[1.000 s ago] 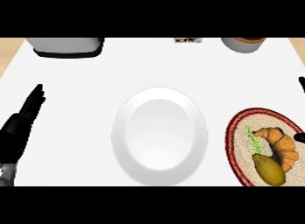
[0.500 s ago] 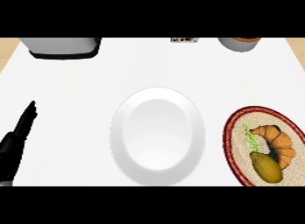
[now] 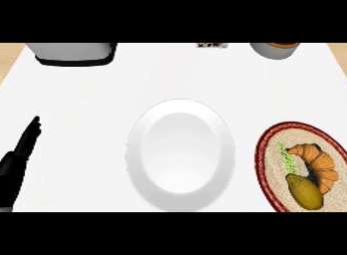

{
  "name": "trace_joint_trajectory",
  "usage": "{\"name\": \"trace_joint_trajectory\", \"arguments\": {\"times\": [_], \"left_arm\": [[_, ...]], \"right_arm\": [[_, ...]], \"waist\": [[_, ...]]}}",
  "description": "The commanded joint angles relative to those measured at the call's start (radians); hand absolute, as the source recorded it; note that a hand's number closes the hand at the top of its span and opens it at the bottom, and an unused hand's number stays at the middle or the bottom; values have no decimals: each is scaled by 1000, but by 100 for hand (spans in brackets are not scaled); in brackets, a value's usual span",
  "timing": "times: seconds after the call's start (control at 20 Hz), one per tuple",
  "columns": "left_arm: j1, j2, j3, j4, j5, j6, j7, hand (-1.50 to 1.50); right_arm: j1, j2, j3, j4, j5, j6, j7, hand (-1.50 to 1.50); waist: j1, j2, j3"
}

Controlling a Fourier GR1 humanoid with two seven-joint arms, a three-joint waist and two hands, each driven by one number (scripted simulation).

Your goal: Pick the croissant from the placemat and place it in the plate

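**Croissant Lay on the Placemat, Plate Stood Bare**

The left hand [image 3: 13, 167] showed at the lower left of the head view, edge-on over the white counter [image 3: 81, 109], its black fingers [image 3: 31, 133] stretched straight and pointing up the view, released and holding nothing. It was well apart from everything else on the counter. The right hand did not show at all.

Out from that hand, towards the middle of the counter, stood the white plate [image 3: 148, 144], round-rimmed and taller than wide as seen from above, with nothing on it.

Just beside the plate, at the right, lay the round woven placemat [image 3: 273, 149] with its dark red border, partly cut off by the view's right and lower edges. The croissant [image 3: 320, 164] lay on it, a curved golden-brown crescent, well inside the border. A small green sprig [image 3: 286, 158] lay along the croissant's left side, and a yellowish-green fruit [image 3: 305, 191], perhaps a pear, touched or overlapped its lower end.

Along the far edge of the counter stood a grey appliance [image 3: 72, 52] with a dark base at the left, a small dark object [image 3: 211, 45] near the middle, too small to tell, and a grey cup [image 3: 275, 50] with a brown rim at the right.
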Motion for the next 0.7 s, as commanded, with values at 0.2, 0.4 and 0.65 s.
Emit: {"name": "trace_joint_trajectory", "arguments": {"times": [0.2, 0.4, 0.65], "left_arm": [[4, -29, 19, 50, -10, -26, -55, 0], [-24, -57, 4, 20, -58, 11, -1, 0], [-11, -46, 16, -64, -66, -4, 71, 0]], "right_arm": [[-117, -139, 74, 128, 213, 55, 51, -150], [-180, -148, 154, 197, 322, 99, 30, -150], [-220, -118, 251, 200, 454, 92, 30, -150]], "waist": [[8, 1, 0], [7, 1, 1], [7, -1, 1]]}}
